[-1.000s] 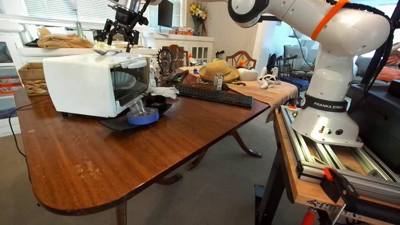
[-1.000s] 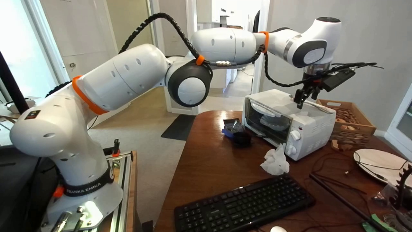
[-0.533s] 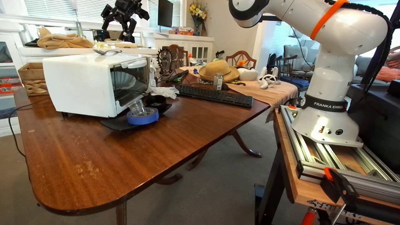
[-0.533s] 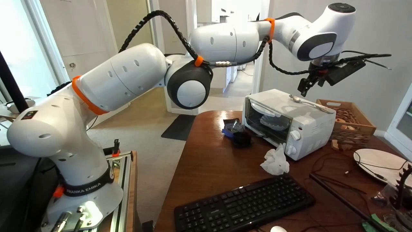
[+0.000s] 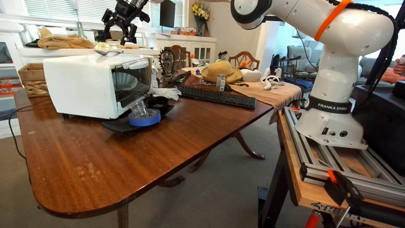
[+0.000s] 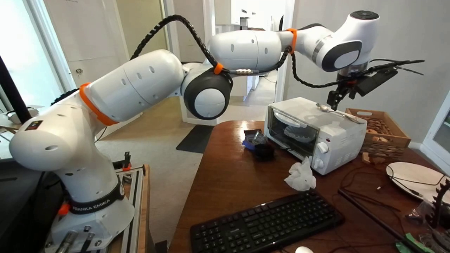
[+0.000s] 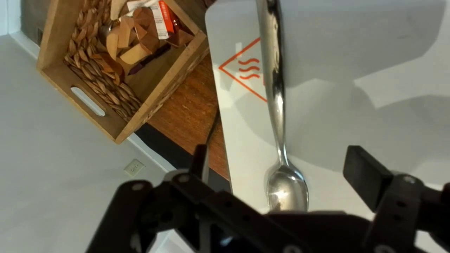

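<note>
Above the oven (image 5: 82,85), the fingers (image 7: 367,178) stand wide over a spoon (image 7: 278,102).
Left to right in an exterior view: a basket (image 5: 33,82) by the left edge of the counter (image 5: 95,164), then the oven, the spoon lying on its top along the edge nearest the basket. The fingers hang above, clear of the spoon. Beside the oven, toward the counter's right edge, a black tray (image 5: 117,126) carries blue tape (image 5: 145,121), a tilted clear cup (image 5: 139,109) touching it, and a bowl (image 5: 158,103); next come a white wad (image 5: 169,93) and, near that right edge, a keyboard (image 5: 218,96).
</note>
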